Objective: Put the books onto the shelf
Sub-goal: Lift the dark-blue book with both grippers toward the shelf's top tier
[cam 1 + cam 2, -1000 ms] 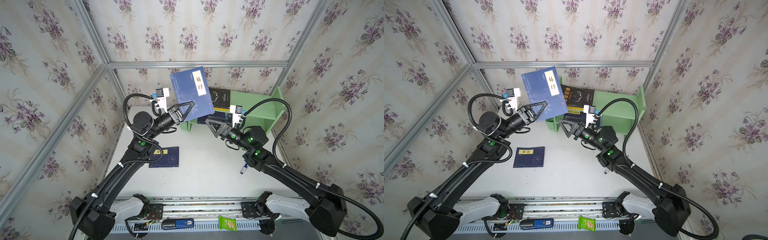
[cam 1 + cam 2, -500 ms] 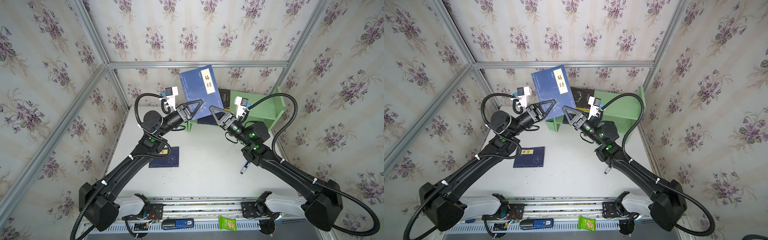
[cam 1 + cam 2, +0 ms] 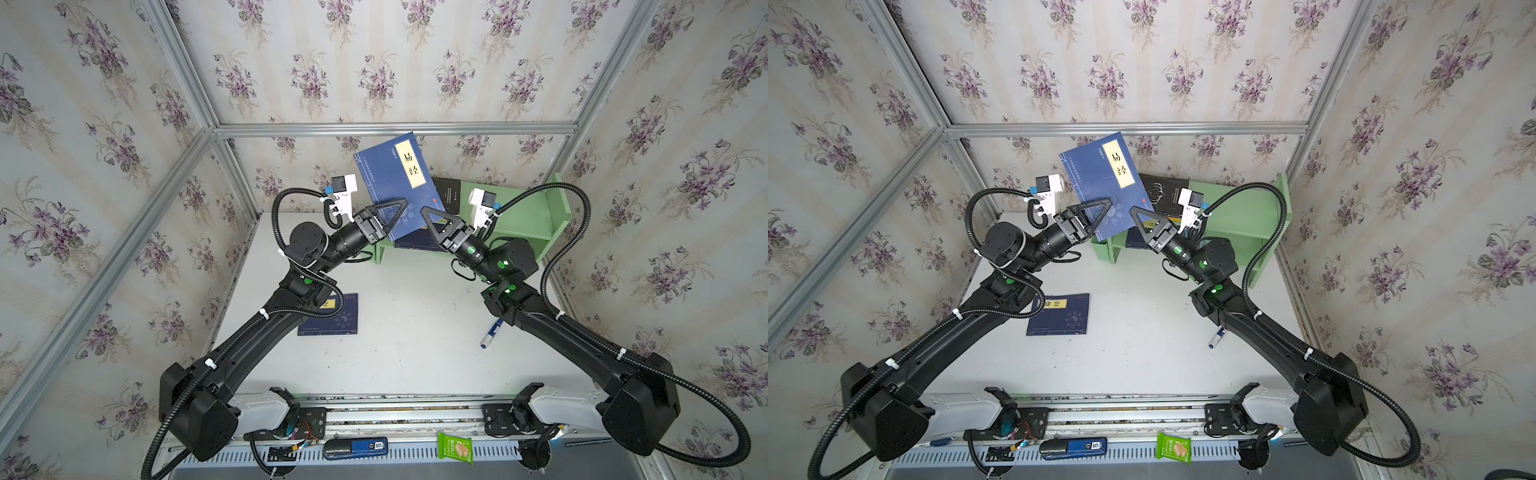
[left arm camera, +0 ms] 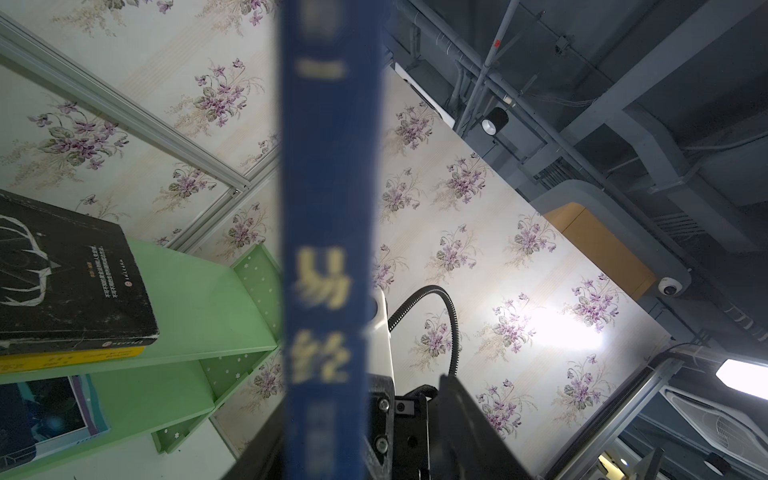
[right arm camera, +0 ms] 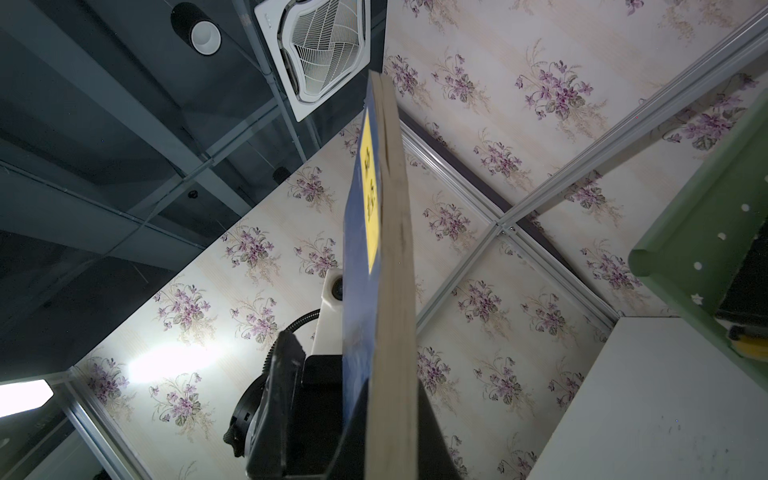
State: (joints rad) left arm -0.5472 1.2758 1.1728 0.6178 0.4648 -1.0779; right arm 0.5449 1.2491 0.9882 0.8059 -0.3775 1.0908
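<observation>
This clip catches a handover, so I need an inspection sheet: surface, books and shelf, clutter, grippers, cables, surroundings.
Surface: white table.
Job's things: raised navy book upright in the air before the green shelf; black book on its top; flat navy book on the table.
Clutter: marker pen on the table; snack packet on the front rail.
Grippers: right gripper shut on the raised navy book; left gripper open, astride the same book.
Cables: black hoses loop off both wrists, apart from the book.
Surroundings: floral wallpaper, metal frame.
</observation>
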